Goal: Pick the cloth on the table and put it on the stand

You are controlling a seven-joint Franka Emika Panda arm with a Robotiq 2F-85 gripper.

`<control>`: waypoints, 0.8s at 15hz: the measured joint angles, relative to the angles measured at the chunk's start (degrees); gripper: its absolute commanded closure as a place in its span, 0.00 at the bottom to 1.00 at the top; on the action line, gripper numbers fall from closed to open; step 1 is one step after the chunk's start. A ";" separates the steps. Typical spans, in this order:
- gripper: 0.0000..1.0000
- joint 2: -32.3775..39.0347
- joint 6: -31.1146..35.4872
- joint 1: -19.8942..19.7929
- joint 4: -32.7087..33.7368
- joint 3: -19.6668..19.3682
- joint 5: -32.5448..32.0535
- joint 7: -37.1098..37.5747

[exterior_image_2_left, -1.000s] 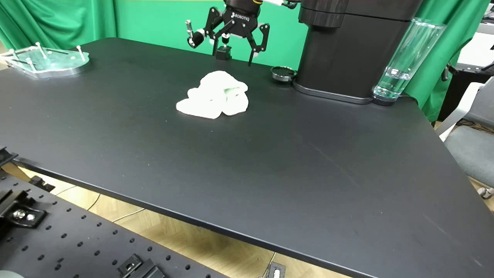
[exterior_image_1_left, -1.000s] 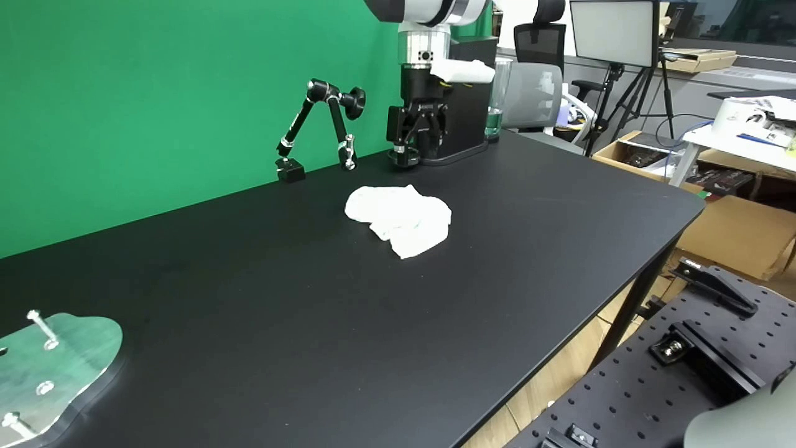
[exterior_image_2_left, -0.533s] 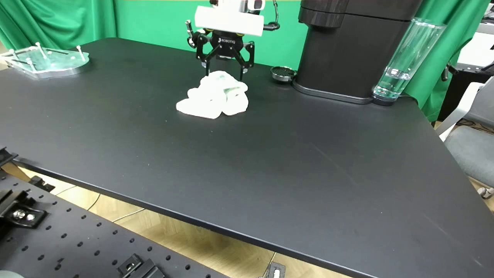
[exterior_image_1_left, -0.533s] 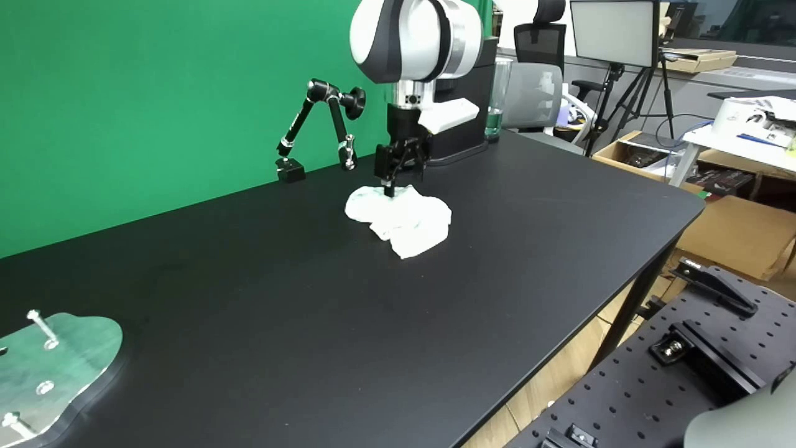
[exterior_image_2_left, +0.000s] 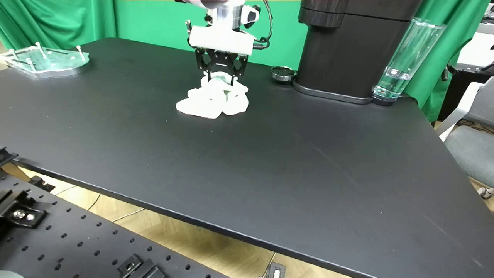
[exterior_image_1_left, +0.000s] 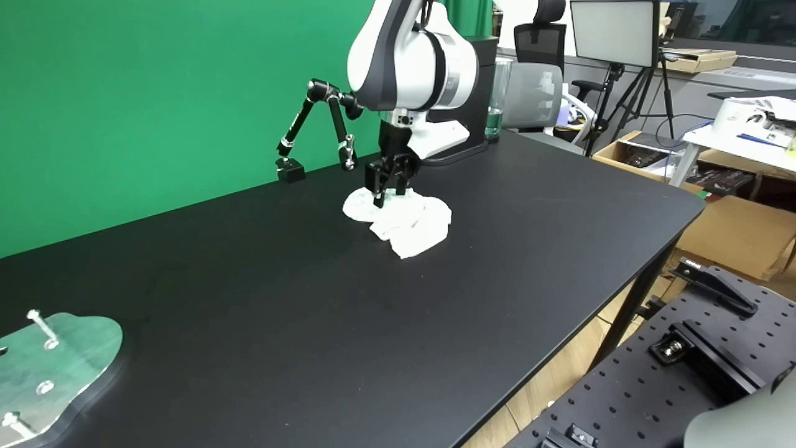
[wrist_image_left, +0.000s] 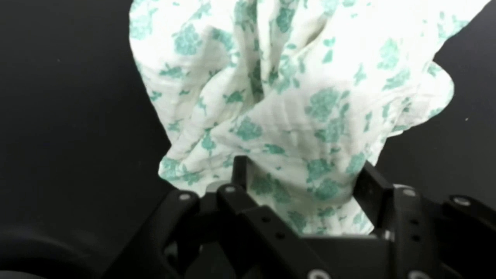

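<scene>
Far edge of the surface: a green backdrop is running along it; a black jointed arm is rising there near the cloth, the robot arm partly covering it in both exterior views.
Far right corner: a black machine is standing there, a clear cylinder beside it and a small metal dish near its base.
Left edge: a greenish plate with upright bolts is lying well apart from the cloth.
Gripper: pointing down over the cloth's far part, its fingers standing apart with cloth lying between them.
Cloth: lying crumpled near the far edge, between plate and machine.
Long axis: running roughly from the far edge toward the near one, the cloth broadening away from the gripper in the wrist view.
</scene>
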 measured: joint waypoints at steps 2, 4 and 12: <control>0.74 0.00 1.39 -1.13 -0.13 1.17 0.14 0.00; 0.87 -0.03 2.63 -1.93 -0.18 2.05 0.26 0.00; 1.00 -3.47 7.09 -1.42 -0.76 2.66 -1.84 1.16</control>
